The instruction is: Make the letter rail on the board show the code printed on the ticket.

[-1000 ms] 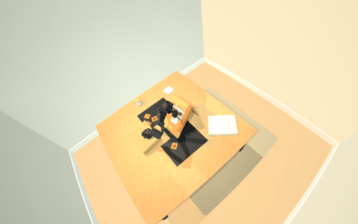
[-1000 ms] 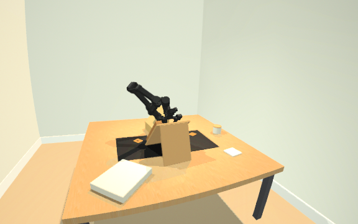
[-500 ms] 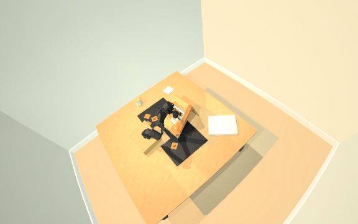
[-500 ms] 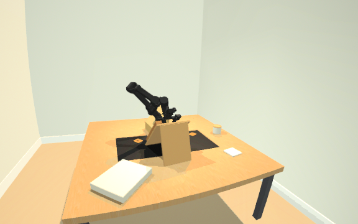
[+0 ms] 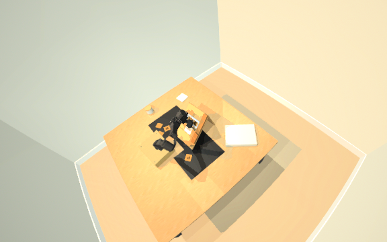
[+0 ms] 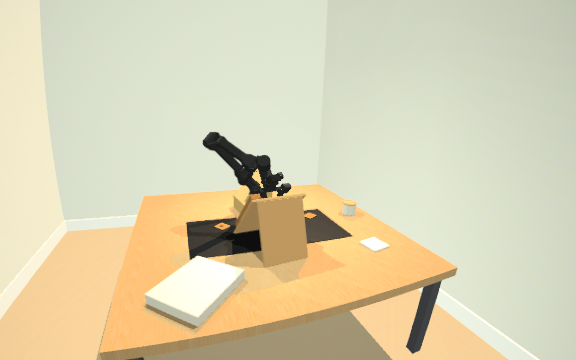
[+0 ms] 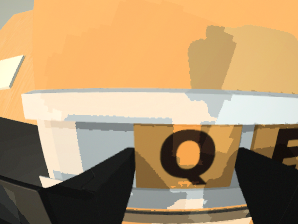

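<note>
The tilted board carries the pale letter rail. The Q tile sits upright in the rail. My gripper is shut on the Q tile, with a black fingertip against each side edge. Another letter tile, cut off by the frame edge, stands to its right in the rail, with a narrow gap between them. Loose orange tiles lie left of the board in the top view, and one more tile lies on the other side. The ticket's code is not readable.
A black mat lies under the board. A white slab, a small lidded jar and a white card stand around it. A wooden block is by the arm's base.
</note>
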Available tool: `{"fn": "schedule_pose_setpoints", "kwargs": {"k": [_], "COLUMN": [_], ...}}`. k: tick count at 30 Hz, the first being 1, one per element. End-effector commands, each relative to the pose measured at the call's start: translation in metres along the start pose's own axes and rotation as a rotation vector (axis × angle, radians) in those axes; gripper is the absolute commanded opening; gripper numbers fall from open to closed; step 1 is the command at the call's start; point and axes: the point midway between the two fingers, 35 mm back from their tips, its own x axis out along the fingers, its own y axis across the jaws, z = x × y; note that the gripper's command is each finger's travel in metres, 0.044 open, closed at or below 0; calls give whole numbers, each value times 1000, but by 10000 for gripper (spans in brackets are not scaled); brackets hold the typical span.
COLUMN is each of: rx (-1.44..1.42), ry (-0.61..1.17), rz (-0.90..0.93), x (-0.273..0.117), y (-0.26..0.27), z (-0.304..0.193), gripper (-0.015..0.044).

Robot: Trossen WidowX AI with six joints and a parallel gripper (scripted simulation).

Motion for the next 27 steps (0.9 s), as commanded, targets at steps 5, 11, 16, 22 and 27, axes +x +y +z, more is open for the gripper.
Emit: {"fn": "schedule_pose_setpoints", "kwargs": {"k": [5, 11, 16, 22, 27], "rx": [1, 1, 1, 1, 1], "ry": [-4, -4, -4, -4, -4], "rz": [0, 1, 1, 1, 1], "x": [-7, -15, -16, -19, -21], "y": [-1, -1, -2, 0, 1], "z": [1, 1, 1, 0, 0], "gripper": [295, 295, 295, 295, 295]}}
